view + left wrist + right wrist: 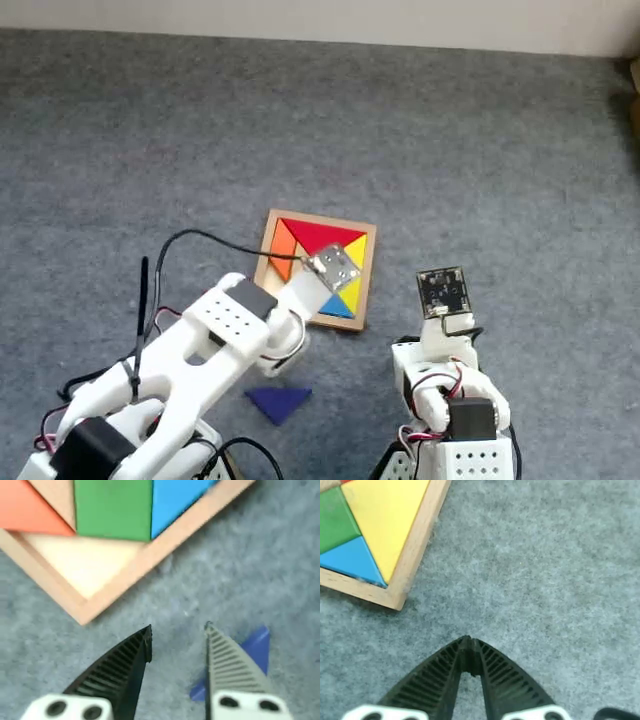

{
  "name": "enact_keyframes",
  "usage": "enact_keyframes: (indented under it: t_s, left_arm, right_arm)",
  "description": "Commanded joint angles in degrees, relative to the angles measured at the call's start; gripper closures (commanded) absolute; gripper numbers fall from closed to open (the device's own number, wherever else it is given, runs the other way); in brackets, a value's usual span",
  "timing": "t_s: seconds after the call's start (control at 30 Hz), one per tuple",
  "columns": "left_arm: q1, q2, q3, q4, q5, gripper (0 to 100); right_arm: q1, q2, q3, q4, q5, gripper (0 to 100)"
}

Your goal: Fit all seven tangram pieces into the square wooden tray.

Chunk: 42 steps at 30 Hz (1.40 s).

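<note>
1 blue triangle [279,402] lies outside tray [370,272] edge

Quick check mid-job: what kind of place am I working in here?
Likely a tabletop robot workbench: a grey felt-like covering, the left arm and right arm side by side, and a wooden tangram tray.

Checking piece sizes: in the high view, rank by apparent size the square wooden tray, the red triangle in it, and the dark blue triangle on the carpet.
Largest: square wooden tray
Then: red triangle
Smallest: dark blue triangle
</note>
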Motion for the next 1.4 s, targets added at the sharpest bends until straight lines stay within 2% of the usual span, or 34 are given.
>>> enact_keyframes:
  t_s: [0.0,0.13,0.27,0.47,0.7,0.9,1.0,1.17,1.37]
  left_arm:
    - [-1.1,-0.3,-7.0,8.2,0.5,76]
    - [-0.8,-0.3,-11.6,15.9,-0.2,73]
    - [-0.7,-0.3,-10.8,17.3,-5.4,73]
    - [3.5,-0.4,-3.8,16.8,-5.8,74]
    - [8.1,-0.4,0.8,10.5,-5.6,84]
    - [8.9,-4.7,3.4,9.6,-5.6,85]
    - [8.7,-7.5,7.9,5.5,-5.6,85]
    - [7.0,-9.5,10.6,3.3,-5.5,85]
    - [0.4,-9.5,10.2,1.1,-5.5,85]
  right_arm:
    - [-1.9,-1.0,8.6,0.5,-0.2,99.3]
    - [-3.4,-1.0,8.6,0.5,-0.2,99.3]
    - [-3.5,-1.0,8.6,0.5,-0.2,99.3]
    - [-3.4,-1.1,8.6,0.5,-0.2,99.3]
    - [-3.2,-1.1,8.6,0.5,-0.2,99.3]
    - [-3.3,-1.1,8.6,0.5,-0.2,99.3]
    - [-3.3,-1.1,8.6,0.5,-0.2,99.3]
    - [-3.3,-1.1,8.6,0.5,-0.2,99.3]
    - [-3.1,-1.1,8.6,0.5,-0.2,99.3]
